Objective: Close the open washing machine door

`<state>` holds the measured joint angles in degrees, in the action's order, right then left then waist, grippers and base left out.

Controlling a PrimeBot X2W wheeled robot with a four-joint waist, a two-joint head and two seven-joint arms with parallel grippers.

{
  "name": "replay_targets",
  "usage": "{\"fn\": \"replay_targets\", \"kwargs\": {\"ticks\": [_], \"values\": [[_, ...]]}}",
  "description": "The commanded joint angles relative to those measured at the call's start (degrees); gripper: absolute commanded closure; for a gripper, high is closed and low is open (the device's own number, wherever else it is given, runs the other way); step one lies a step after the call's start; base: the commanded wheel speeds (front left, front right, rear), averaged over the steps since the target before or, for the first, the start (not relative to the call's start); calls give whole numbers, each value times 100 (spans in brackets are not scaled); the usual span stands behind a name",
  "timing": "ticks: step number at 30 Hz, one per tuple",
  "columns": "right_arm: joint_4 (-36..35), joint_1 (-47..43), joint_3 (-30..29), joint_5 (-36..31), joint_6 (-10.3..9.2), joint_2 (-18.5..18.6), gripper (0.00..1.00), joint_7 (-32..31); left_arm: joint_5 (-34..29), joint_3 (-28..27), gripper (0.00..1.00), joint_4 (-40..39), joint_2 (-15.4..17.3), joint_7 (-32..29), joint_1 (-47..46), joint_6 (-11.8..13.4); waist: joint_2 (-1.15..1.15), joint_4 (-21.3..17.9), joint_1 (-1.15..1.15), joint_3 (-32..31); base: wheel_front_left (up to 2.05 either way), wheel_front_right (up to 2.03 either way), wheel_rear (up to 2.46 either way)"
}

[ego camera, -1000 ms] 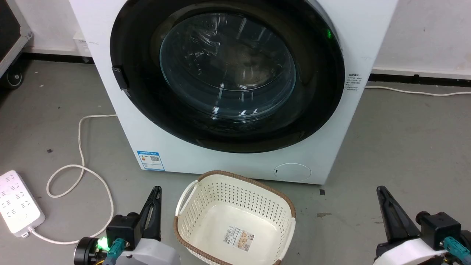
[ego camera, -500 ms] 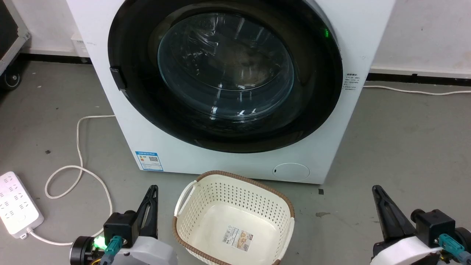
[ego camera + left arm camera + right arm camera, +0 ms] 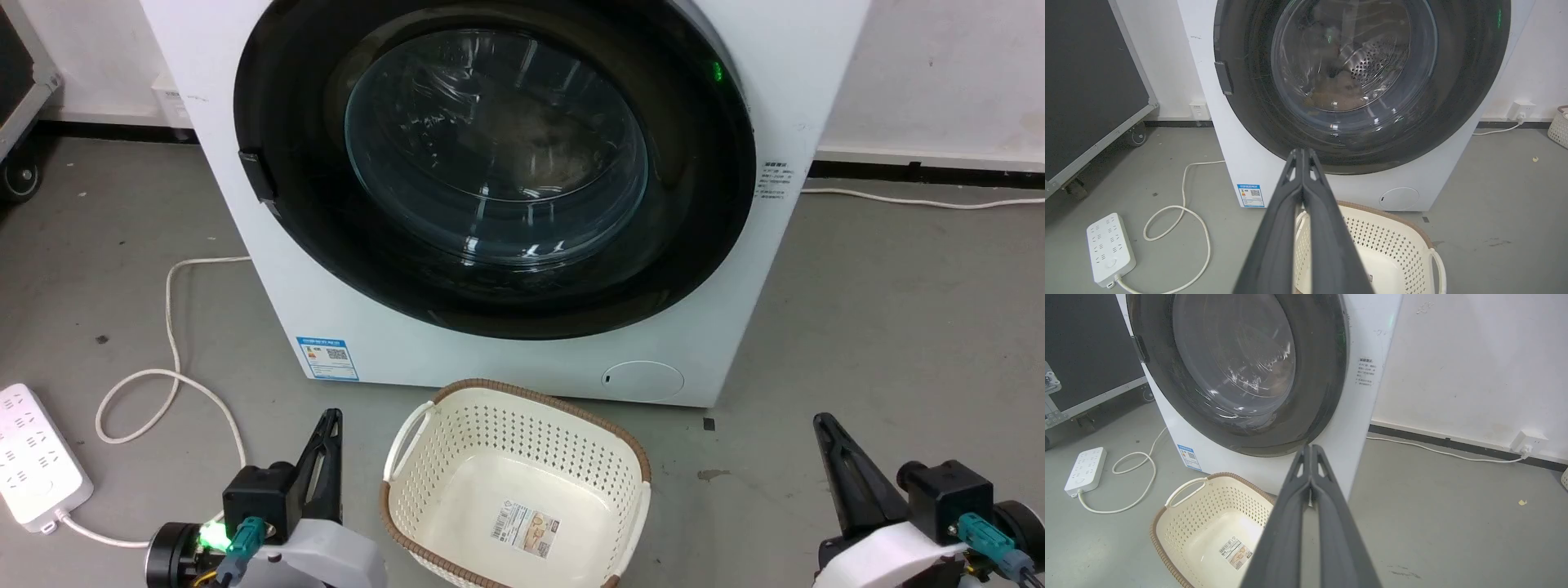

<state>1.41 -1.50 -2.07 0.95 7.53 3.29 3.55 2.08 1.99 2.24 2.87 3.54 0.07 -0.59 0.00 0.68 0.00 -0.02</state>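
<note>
The white washing machine (image 3: pixel 408 351) stands straight ahead, a blue label (image 3: pixel 326 358) low on its front. Its glossy black round door (image 3: pixel 694 204) with the bulging glass window lies flat against the front, the latch tab (image 3: pixel 257 174) at its left rim. A green light (image 3: pixel 717 72) glows at the upper right. My left gripper (image 3: pixel 331 418) is shut and empty at the lower left, well short of the washer. My right gripper (image 3: pixel 820 422) is shut and empty at the lower right. In the wrist views the left gripper (image 3: pixel 1302 152) and right gripper (image 3: pixel 1310 447) point at the door (image 3: pixel 1453 102).
A cream perforated basket (image 3: pixel 514 482) sits on the grey floor between my grippers, just before the washer. A white power strip (image 3: pixel 37 465) and looped cable (image 3: pixel 171 327) lie at the left. A black wheeled case (image 3: pixel 1086 90) stands far left. A cord (image 3: pixel 1433 451) runs along the right wall.
The whole head view has shifted slightly, so the camera moved. Both grippers sit a little further left in it. The door looks the same.
</note>
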Motion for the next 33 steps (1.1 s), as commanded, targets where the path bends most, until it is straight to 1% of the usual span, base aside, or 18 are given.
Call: {"fn": "replay_targets", "kwargs": {"ticks": [1, 33], "values": [[-42, 98, 26, -27, -3, -31, 100, -30, -65, -35, 100, -44, 1, -30, -6, 33, 0, -4, 0, 0, 0, 0, 0], [-141, 150, 207, -95, -4, -41, 100, -355, -208, -199, 100, -224, 0, -354, -7, 59, 0, -68, 0, 2, 0, 0, 0]]}}
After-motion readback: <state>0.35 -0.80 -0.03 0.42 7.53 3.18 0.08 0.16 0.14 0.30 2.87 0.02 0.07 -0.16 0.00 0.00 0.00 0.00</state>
